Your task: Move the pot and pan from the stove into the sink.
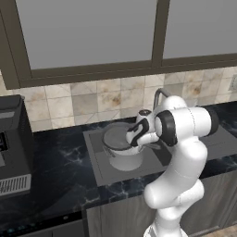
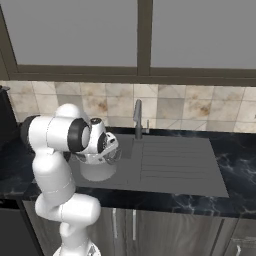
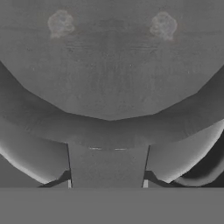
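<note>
The pot (image 1: 121, 156) stands upright in the sink (image 1: 98, 159), in the basin at its left end. From the right base view the pot (image 2: 97, 171) sits just below my hand, left of the ribbed drainboard of the sink (image 2: 170, 161). My gripper (image 1: 135, 139) holds the pan by its handle over the pot, also seen from the other side as the gripper (image 2: 111, 154). The hand view looks straight into the pan (image 3: 109, 65), with its rim curving across the frame. The fingers sit at the rim, and the handle is in their gap. The stove is out of view.
A curved metal faucet (image 1: 159, 96) rises behind the sink against the tiled wall; it appears as the faucet (image 2: 138, 118) above the drainboard. A dark appliance (image 1: 11, 139) stands on the black marble counter to the left. My arm's elbow hangs over the counter's front edge.
</note>
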